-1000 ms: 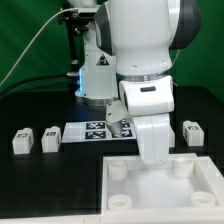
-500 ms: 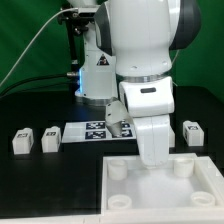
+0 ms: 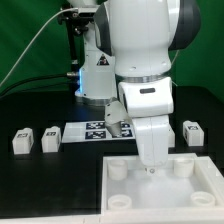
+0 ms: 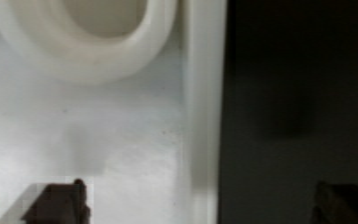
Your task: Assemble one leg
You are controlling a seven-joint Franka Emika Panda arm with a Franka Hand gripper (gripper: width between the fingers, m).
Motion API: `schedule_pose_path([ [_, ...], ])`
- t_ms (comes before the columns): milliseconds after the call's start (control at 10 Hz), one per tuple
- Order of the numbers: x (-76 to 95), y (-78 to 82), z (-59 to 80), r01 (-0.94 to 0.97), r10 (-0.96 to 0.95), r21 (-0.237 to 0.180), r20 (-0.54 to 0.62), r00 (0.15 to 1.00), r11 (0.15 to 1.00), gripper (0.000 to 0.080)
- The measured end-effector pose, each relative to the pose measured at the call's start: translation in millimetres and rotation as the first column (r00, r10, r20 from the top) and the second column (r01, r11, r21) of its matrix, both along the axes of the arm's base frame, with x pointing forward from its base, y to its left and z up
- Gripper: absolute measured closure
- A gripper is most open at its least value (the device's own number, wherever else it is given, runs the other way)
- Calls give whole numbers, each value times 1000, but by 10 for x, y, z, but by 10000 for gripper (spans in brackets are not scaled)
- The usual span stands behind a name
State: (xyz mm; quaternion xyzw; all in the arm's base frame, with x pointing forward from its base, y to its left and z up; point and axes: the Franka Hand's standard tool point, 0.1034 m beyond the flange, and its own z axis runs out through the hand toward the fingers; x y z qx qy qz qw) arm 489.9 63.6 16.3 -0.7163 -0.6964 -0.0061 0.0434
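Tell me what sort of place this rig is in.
Probably a robotics lab bench: a black table carrying a fixed marker board, tagged furniture legs, and a white Panda arm.

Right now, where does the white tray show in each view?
Exterior view: the tray fills the lower part, toward the exterior view's right.
Wrist view: the tray covers over half the picture, with one round socket showing.
Shared landmark: the tray's rim against the black table.
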Motion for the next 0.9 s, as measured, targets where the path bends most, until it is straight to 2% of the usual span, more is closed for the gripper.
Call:
schedule_pose_path([
  [600, 1, -3, 14, 27, -27, -1, 0, 1000, 1000, 150],
  [800, -148, 148, 280, 238, -238, -19, 8, 971, 971, 150],
  [900, -246, 278, 395, 346, -346, -26, 10, 938, 938, 150],
])
